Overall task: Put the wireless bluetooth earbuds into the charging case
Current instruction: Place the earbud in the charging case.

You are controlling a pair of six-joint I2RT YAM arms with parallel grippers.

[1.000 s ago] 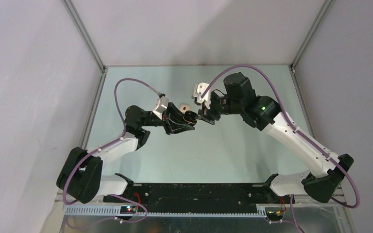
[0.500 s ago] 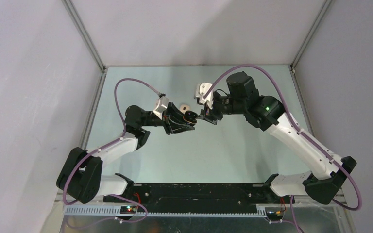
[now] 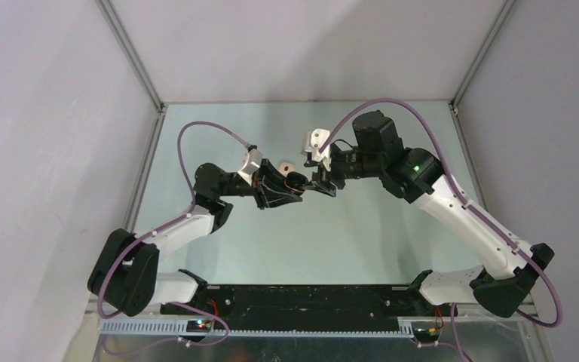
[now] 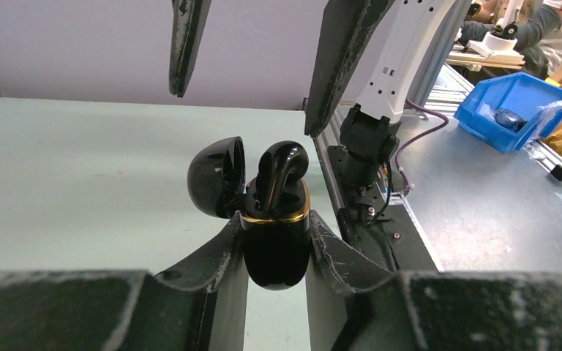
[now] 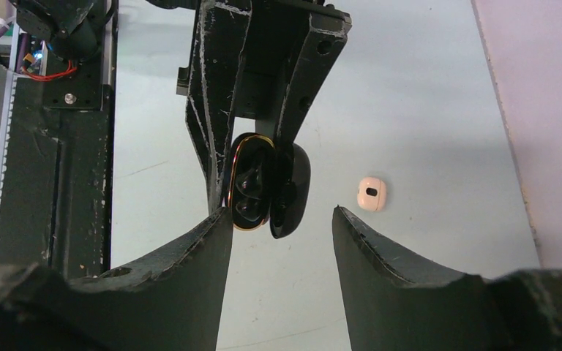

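**Top ext. view.** L arm comes in from near left, R arm from near right. They meet over the centre of the table (image 3: 362, 234).
- The left gripper (image 3: 292, 188) is clamped on the black charging case (image 3: 295, 179).
- The right gripper (image 3: 321, 183) sits just right of the case, tips pointing at it.
- A small pale object (image 3: 283, 166) shows on the far side of the left gripper. Prob. a pale case or bud; too small here to say which.

**L wrist view.**
- The left gripper (image 4: 276, 252) has a finger on each side of the charging case (image 4: 274, 256), jaws closed on its body.
- The case has a gold rim, and its lid (image 4: 216, 175) is hinged open to the left.
- One black earbud (image 4: 282, 164) stands upright in the case mouth, most of it above the rim.
- The right gripper (image 4: 245, 110) hangs above with jaws apart and nothing between them. One finger is on each side, just above the bud.

**R wrist view.**
- The right gripper (image 5: 279, 210) shows jaws spread and empty.
- The charging case (image 5: 234, 183) is seen mouth-on beyond the tips, pinched by the left gripper (image 5: 252, 157). The lid (image 5: 296, 183) is open to frame-right.
- Glossy black shapes sit inside the gold rim; the no. of buds seated cannot be told.
- The pale object (image 5: 372, 194) lies on the table (image 5: 424, 110), frame-right of the case and apart from it. It carries a dark oval mark.
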